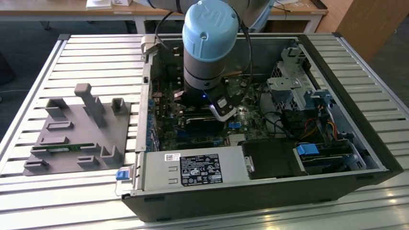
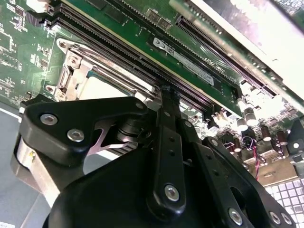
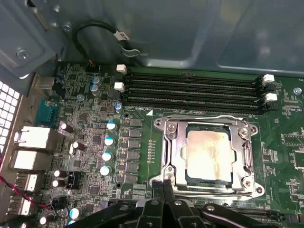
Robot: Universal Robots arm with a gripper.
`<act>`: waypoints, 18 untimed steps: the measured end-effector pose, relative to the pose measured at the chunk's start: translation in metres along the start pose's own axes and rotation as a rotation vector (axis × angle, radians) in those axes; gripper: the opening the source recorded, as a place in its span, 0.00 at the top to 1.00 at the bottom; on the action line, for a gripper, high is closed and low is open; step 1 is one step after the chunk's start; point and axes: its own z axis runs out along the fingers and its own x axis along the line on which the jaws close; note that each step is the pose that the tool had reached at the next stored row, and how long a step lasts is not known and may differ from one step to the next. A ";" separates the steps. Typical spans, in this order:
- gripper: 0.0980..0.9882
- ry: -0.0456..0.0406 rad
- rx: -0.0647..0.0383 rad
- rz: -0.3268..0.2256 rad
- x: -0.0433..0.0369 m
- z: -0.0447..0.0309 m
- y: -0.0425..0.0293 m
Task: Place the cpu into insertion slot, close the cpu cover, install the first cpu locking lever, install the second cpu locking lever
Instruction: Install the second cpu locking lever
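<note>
First wrist view: gripper (image 3: 164, 186) pressed together at cpu cover (image 3: 207, 154) edge over seated cpu (image 3: 208, 155); your risk, slipping onto board.

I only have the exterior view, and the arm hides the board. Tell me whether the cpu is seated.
Observer: Yes. In the first wrist view, the cpu lies flat in the insertion slot.
Operator: Report the cover.
Observer: The cpu cover is down, framing the chip.
Operator: Give me the gripper's position.
Observer: The gripper sits at one corner of the cover, with its tips close together.
</note>
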 end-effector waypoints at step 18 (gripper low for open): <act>0.99 -0.0013 -0.022 0.000 0.0049 0.0045 0.0003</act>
